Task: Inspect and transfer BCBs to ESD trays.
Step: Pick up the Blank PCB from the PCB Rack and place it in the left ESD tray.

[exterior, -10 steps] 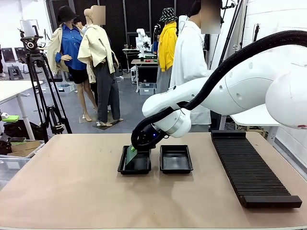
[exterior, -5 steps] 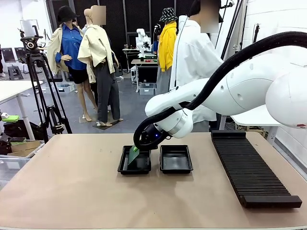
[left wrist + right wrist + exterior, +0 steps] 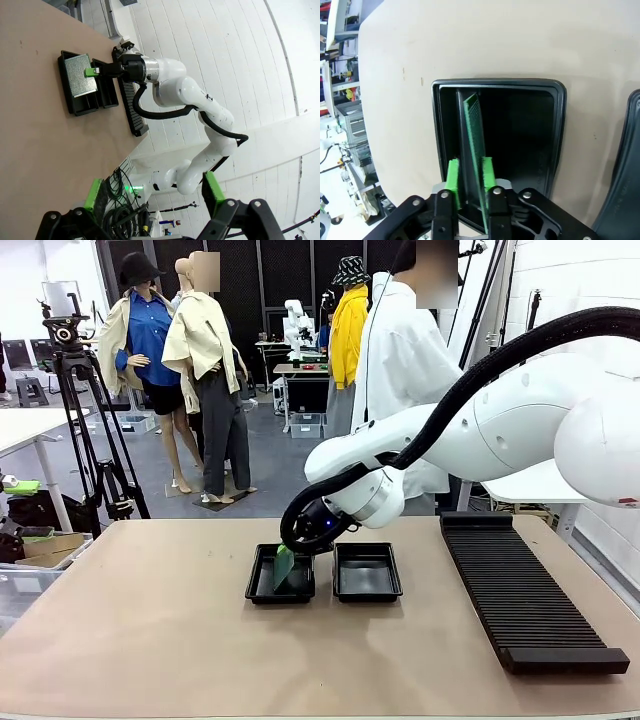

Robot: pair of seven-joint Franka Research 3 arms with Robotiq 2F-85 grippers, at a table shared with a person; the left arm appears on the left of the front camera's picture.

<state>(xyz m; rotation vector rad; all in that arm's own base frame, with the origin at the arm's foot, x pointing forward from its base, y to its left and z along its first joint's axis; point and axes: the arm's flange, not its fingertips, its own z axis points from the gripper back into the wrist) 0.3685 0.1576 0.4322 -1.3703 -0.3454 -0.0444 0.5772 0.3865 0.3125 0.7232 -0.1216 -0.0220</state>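
Right gripper [image 3: 470, 172] stood over the left-hand ESD tray [image 3: 495, 82], at centre frame in the front view, with its jaws narrowly parted. One BCB [image 3: 474, 130] stood on edge between the two green pads [image 3: 453, 175], and its lower edge rested inside the tray. In the right wrist view a dark gap separated the left pad from the board. The board lay against or just beside the other pad; contact there could not be confirmed, since the finger body hid the lower part.

In the front view the BCB [image 3: 284, 567] leaned at a tilt in the tray [image 3: 280, 600], directly under the right gripper [image 3: 292, 543]. The second ESD tray [image 3: 367, 575] sat just beside the first, to its right, with a bare floor. A long black ribbed rack [image 3: 525, 590] lay at the right of the table [image 3: 150, 640].

Left gripper [image 3: 152, 192] was raised well clear of the table with its jaws spread wide and nothing between them.

A person in a white coat [image 3: 400, 370] stood at the far side of the table.
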